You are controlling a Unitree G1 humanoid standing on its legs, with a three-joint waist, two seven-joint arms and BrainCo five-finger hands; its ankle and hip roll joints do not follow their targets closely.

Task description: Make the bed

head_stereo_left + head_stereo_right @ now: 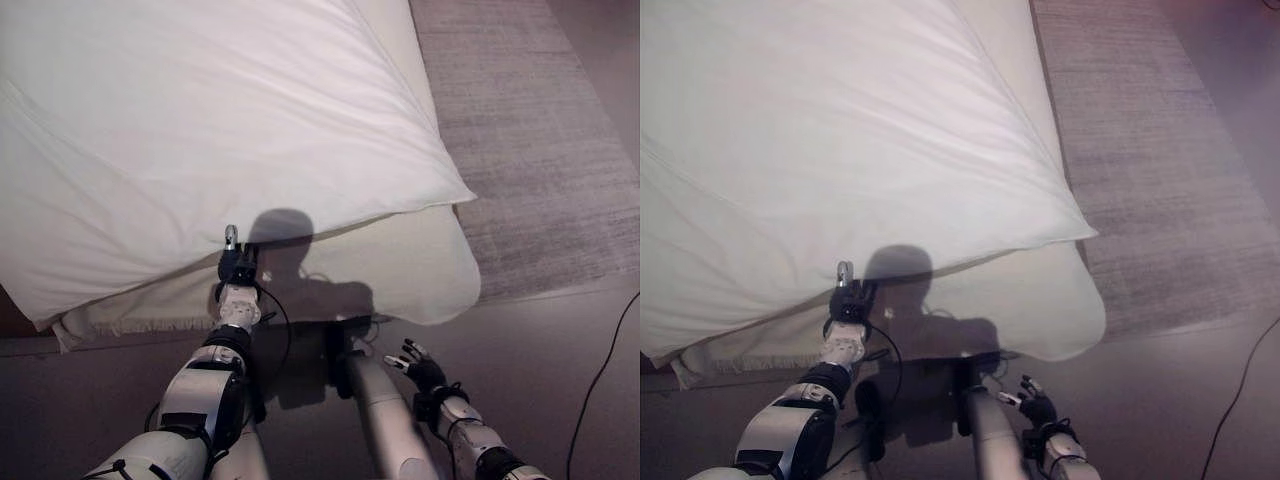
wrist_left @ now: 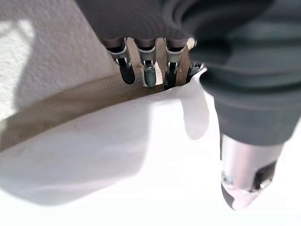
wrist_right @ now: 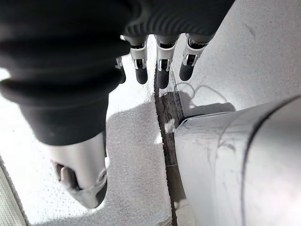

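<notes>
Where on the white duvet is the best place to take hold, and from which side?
Along the duvet's near hem, from the foot of the bed: that edge lies on top of the mattress, which reaches out past it. The left hand is already at it, fingers at the fold; the right hand hangs low, open.

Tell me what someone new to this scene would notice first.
The big white duvet spread over the bed, its near edge lying on the cream mattress beneath. Next, the left hand reaching up to that near edge, fingers at the cloth's hem. The right hand hangs low over the floor, open, with a grey rug beyond the bed's right side.
</notes>
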